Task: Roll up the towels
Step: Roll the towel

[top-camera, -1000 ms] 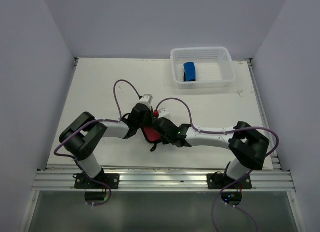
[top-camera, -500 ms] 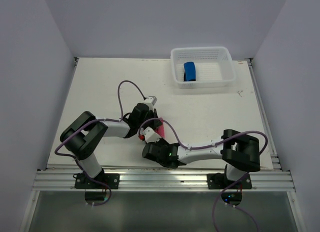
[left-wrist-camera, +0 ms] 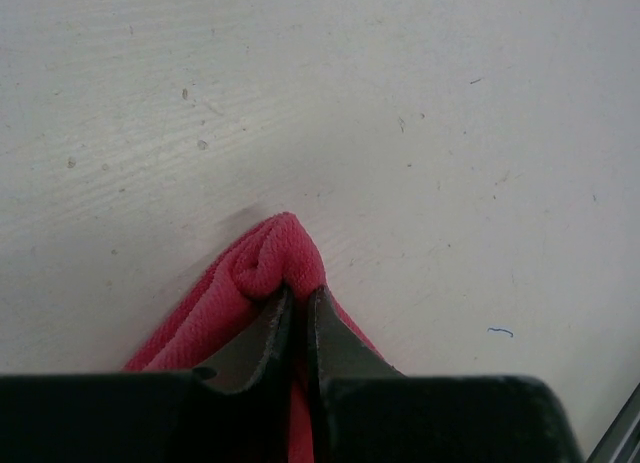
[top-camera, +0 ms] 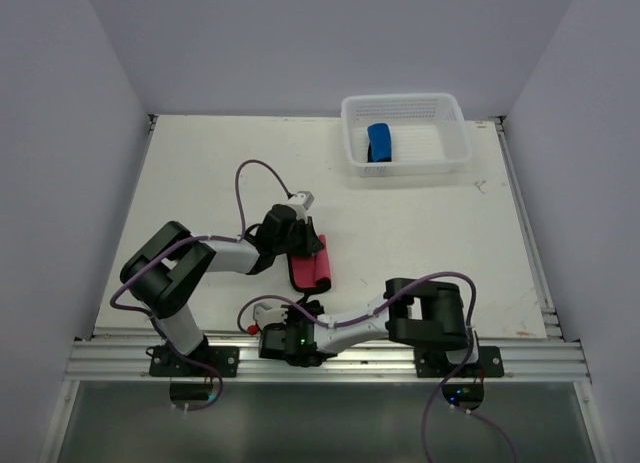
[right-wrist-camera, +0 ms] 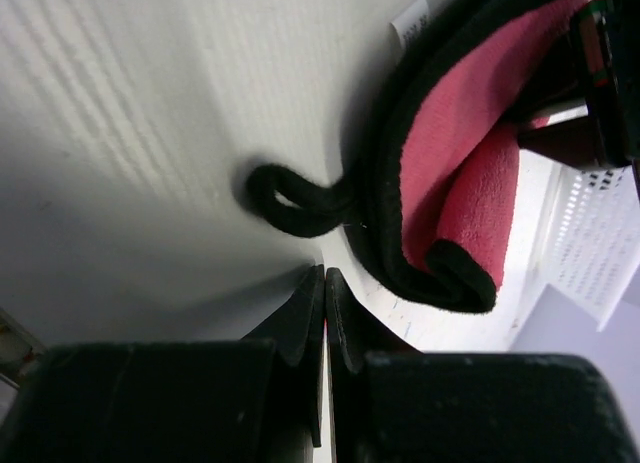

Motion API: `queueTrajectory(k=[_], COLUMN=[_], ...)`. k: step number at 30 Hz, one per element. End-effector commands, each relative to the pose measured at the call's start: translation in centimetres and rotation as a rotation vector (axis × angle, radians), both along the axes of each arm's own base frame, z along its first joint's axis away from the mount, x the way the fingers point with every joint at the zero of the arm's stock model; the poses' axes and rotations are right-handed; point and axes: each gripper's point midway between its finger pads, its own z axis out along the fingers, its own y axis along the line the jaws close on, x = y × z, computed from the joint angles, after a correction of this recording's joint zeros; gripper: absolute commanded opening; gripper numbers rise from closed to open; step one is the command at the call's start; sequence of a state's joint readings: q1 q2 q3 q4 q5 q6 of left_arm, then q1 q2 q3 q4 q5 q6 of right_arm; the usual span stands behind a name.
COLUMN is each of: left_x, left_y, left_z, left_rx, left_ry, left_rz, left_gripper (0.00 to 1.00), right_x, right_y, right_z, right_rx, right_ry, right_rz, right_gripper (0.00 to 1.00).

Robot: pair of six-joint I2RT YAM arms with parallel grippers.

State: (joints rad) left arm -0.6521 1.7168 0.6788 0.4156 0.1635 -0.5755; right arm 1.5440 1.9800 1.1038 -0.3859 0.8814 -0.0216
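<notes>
The pink-red towel [top-camera: 314, 265] lies mid-table, partly rolled, its dark edging and a black hanging loop [right-wrist-camera: 290, 198] at the near end. My left gripper [top-camera: 298, 249] is shut on a fold of it; in the left wrist view the jaws [left-wrist-camera: 298, 298] pinch the bunched red cloth [left-wrist-camera: 255, 268]. My right gripper [top-camera: 300, 313] sits low by the table's near edge, just short of the towel [right-wrist-camera: 470, 153], and its jaws [right-wrist-camera: 324, 273] are shut with nothing between them. The blue towel [top-camera: 379, 143] is a short roll inside the basket.
The white mesh basket [top-camera: 450, 159] stands at the back right and shows at the right edge [right-wrist-camera: 590, 243] of the right wrist view. The right arm is folded along the near rail [top-camera: 330, 358]. Grey walls close in both sides.
The right arm has drawn back from the towel toward the near edge and swung left. The pink-red towel now lies uncovered as a partial roll. The left gripper kept its hold.
</notes>
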Motion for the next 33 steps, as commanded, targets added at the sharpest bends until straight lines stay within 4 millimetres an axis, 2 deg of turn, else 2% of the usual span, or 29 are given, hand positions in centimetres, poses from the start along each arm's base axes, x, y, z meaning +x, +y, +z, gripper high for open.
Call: queueTrajectory(k=[1,9,14,15,18,19,21,22,23,28,29,33], left_x=[-2.1,-2.6,-2.9,-3.1,-3.5,-3.4,-3.6,-3.5,-3.5,-3.3,-3.2,-3.2], left_y=[1.8,3.3,4.3,4.6,4.9,4.8,4.9,4.9,4.9,4.8,4.9,4.9], left_z=[-3.1,-4.2,-4.7,-4.9,-5.3,-5.2,-5.2,-5.1,-5.1,-5.0,-5.0,-5.1], left_rx=[0.111,0.187,0.219,0.223,0.230,0.224,0.221,0.220,0.220,0.224,0.223,0.224], left_ry=[0.085,0.106,0.111,0.117,0.128,0.124,0.125,0.121,0.121,0.115,0.113,0.113], left_rz=[-0.041,-0.021,0.007,0.008,0.015,0.017,0.020,0.019,0.019,0.024,0.027,0.029], left_gripper=[0.00,0.00,0.00,0.00,0.00,0.00,0.00,0.00,0.00,0.00,0.00,0.00], right_x=[-0.7,-1.2,-1.6,-1.6,-1.8,-1.9,-2.1,-2.2,-2.5,-1.7,-0.7,0.9], right_y=[-0.4,-0.1,0.3,0.7,0.8,1.3,1.3,1.6,1.6,1.4,0.3,-1.4], right_z=[-0.9,-1.8,-1.3,-0.1,1.3,3.2,4.1,5.9,6.1,9.1,9.4,9.9], right_rx=[-0.162,-0.217,-0.118,-0.056,0.097,0.218,0.325,0.430,0.487,0.837,0.891,1.106], right_ry=[0.039,0.090,0.125,0.137,0.209,0.234,0.292,0.315,0.350,0.481,0.480,0.534], right_rz=[0.082,0.120,0.086,0.077,0.034,-0.007,-0.034,-0.063,-0.069,-0.218,-0.274,-0.448], right_gripper=[0.00,0.00,0.00,0.00,0.03,0.05,0.07,0.09,0.10,0.16,0.17,0.24])
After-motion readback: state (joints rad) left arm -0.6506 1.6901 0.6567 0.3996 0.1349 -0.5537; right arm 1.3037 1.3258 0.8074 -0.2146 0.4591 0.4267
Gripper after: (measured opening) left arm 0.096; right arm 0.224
